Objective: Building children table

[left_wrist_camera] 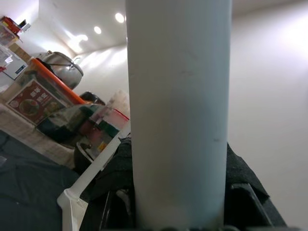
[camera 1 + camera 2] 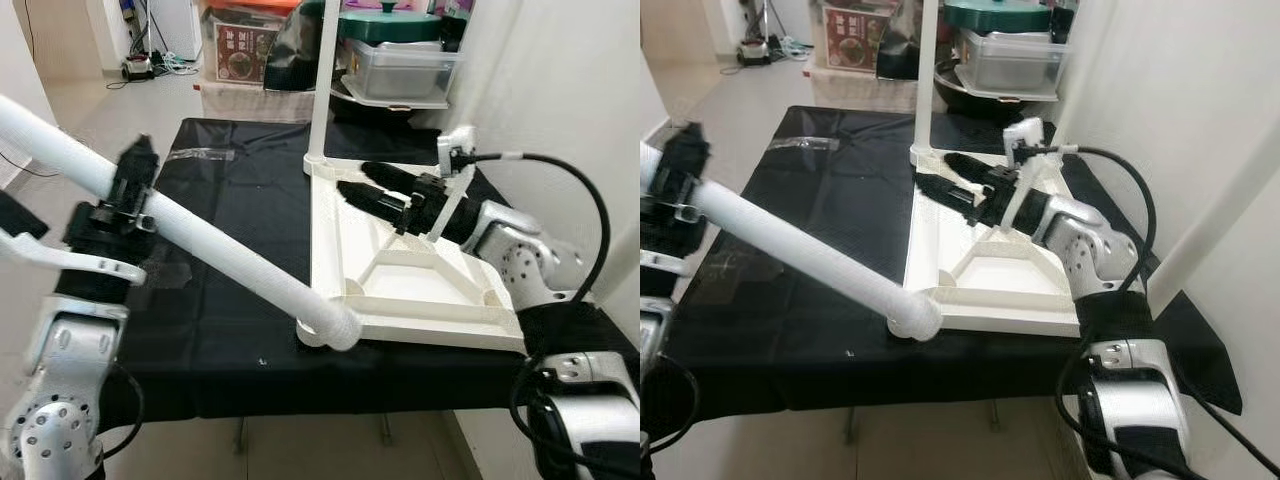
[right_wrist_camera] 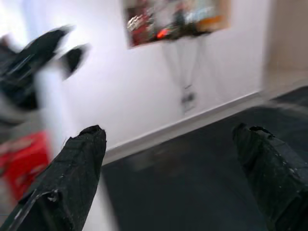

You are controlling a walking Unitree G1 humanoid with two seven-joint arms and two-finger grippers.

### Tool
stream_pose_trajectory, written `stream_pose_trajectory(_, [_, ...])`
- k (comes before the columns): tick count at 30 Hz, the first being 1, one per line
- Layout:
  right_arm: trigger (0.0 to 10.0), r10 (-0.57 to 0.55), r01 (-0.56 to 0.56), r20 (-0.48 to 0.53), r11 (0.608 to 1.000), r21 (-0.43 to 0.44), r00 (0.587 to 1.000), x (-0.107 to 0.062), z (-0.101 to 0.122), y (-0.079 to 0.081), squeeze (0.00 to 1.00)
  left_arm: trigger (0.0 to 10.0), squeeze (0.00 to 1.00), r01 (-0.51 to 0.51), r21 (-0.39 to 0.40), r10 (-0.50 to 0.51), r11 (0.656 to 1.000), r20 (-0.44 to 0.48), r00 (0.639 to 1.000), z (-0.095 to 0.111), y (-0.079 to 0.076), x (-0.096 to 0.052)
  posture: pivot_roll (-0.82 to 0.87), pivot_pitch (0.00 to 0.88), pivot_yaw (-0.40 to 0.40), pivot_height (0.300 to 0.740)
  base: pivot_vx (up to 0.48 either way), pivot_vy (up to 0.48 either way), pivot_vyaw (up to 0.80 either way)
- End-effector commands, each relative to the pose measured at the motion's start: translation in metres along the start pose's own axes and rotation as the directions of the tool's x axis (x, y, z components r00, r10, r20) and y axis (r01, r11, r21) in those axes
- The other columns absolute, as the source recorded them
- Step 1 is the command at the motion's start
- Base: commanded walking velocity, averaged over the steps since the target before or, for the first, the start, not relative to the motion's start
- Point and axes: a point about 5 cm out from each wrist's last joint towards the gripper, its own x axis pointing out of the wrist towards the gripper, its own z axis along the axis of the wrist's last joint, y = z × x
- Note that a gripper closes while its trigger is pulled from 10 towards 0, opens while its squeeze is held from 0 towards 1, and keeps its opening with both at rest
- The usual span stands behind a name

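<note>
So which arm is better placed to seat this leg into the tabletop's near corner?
Left. The left gripper is shut on the white leg, whose end sits at the tabletop's near corner; the right gripper hovers open over the middle of the tabletop.

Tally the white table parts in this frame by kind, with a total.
Table tops, lying upside down on the black cloth: 1
Legs standing fitted at the other corners: 3
Legs held by the left hand, tip at the near corner: 1
Total: 5
</note>
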Motion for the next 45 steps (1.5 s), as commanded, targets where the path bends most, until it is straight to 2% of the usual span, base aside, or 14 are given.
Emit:
stream_pose_trajectory(1, [10.0, 0.225, -0.226, -0.131, 0.974, 0.001, 0.966, 0.006, -0.014, 0.029, 0.00, 0.0, 0.00, 0.027, 0.001, -0.027, 1.000, -0.034, 0.999, -0.007, -0.002, 0.002, 0.01, 0.000, -0.068, 0.740, 0.000, 0.000, 0.00])
stream_pose_trajectory(3, [10.0, 0.225, -0.226, -0.131, 0.974, 0.001, 0.966, 0.006, -0.014, 0.029, 0.00, 0.0, 0.00, 0.027, 0.001, -0.027, 1.000, -0.034, 0.999, -0.007, -0.002, 0.002, 0.01, 0.000, -0.068, 0.740, 0.000, 0.000, 0.00])
stream_pose_trajectory(5, [10.0, 0.267, -0.273, -0.180, 0.962, -0.009, 0.947, 0.009, -0.022, 0.035, 0.00, 0.0, 0.00, 0.031, 0.001, -0.031, 1.000, -0.039, 0.999, -0.009, -0.002, 0.003, 0.01, 0.000, -0.068, 0.740, 0.000, 0.000, 0.00])
stream_pose_trajectory(7, [10.0, 0.320, -0.327, -0.264, 0.945, 0.019, 0.910, 0.017, -0.037, 0.043, 0.00, 0.0, 0.00, 0.044, -0.002, -0.044, 0.999, -0.054, 0.998, -0.013, -0.004, 0.005, 0.01, 0.000, -0.061, 0.740, 0.000, 0.000, 0.00])
stream_pose_trajectory(8, [10.0, 0.320, -0.327, -0.264, 0.945, 0.019, 0.910, 0.017, -0.037, 0.043, 0.00, 0.0, 0.00, 0.044, -0.002, -0.044, 0.999, -0.054, 0.998, -0.013, -0.004, 0.005, 0.01, 0.000, -0.061, 0.740, 0.000, 0.000, 0.00])
stream_pose_trajectory(9, [10.0, 0.299, -0.308, -0.337, 0.951, 0.028, 0.893, 0.030, -0.050, 0.043, 0.00, 0.0, 0.00, 0.057, -0.009, -0.057, 0.998, -0.067, 0.996, -0.017, -0.006, 0.007, 0.01, 0.000, -0.058, 0.740, 0.000, 0.000, 0.00])
stream_pose_trajectory(10, [10.0, 0.286, -0.296, -0.362, 0.955, 0.028, 0.887, 0.034, -0.053, 0.043, 0.00, 0.0, 0.00, 0.061, -0.010, -0.061, 0.998, -0.071, 0.996, -0.018, -0.006, 0.008, 0.01, 0.000, -0.058, 0.740, 0.000, 0.000, 0.00])
stream_pose_trajectory(15, [10.0, 0.226, -0.251, -0.423, 0.968, -0.003, 0.877, 0.050, -0.061, 0.040, 0.00, 0.0, 0.00, 0.081, -0.018, -0.082, 0.997, -0.083, 0.993, -0.024, -0.011, 0.010, 0.02, 0.000, -0.063, 0.740, 0.000, 0.000, 0.00])
stream_pose_trajectory(24, [10.0, 0.252, -0.281, -0.458, 0.960, 0.004, 0.853, 0.061, -0.063, 0.050, 0.00, 0.0, 0.00, 0.089, -0.028, -0.091, 0.996, -0.097, 0.991, -0.028, -0.012, 0.009, 0.03, 0.000, -0.063, 0.740, 0.000, 0.000, 0.00])
stream_pose_trajectory(25, [4.5, 0.257, -0.288, -0.472, 0.958, 0.008, 0.843, 0.066, -0.067, 0.053, 0.00, 0.0, 0.00, 0.093, -0.030, -0.096, 0.995, -0.100, 0.990, -0.030, -0.013, 0.010, 0.03, 0.000, -0.067, 0.740, 0.000, 0.000, 0.00])
stream_pose_trajectory(28, [4.5, 0.257, -0.288, -0.472, 0.958, 0.008, 0.843, 0.066, -0.067, 0.053, 0.00, 0.0, 0.00, 0.093, -0.030, -0.096, 0.995, -0.100, 0.990, -0.030, -0.013, 0.010, 0.03, 0.000, -0.067, 0.740, 0.000, 0.000, 0.00])
stream_pose_trajectory(29, [0.0, 0.260, -0.290, -0.484, 0.957, 0.014, 0.836, 0.070, -0.070, 0.055, 0.00, 0.0, 0.00, 0.098, -0.032, -0.100, 0.995, -0.102, 0.990, -0.031, -0.014, 0.011, 0.03, 0.000, -0.068, 0.740, 0.000, 0.000, 0.00])
stream_pose_trajectory(41, [0.0, 0.256, -0.288, -0.512, 0.957, 0.017, 0.820, 0.075, -0.080, 0.060, 0.00, 0.0, 0.00, 0.103, -0.047, -0.108, 0.994, -0.104, 0.989, -0.034, -0.013, 0.012, 0.02, 0.000, -0.060, 0.740, 0.000, 0.000, 0.00])
stream_pose_trajectory(45, [0.0, 0.257, -0.292, -0.510, 0.956, 0.011, 0.821, 0.073, -0.080, 0.061, 0.00, 0.0, 0.00, 0.092, -0.031, -0.096, 0.995, -0.165, 0.982, -0.040, -0.011, 0.014, 0.02, 0.000, -0.060, 0.740, 0.000, 0.000, 0.00])
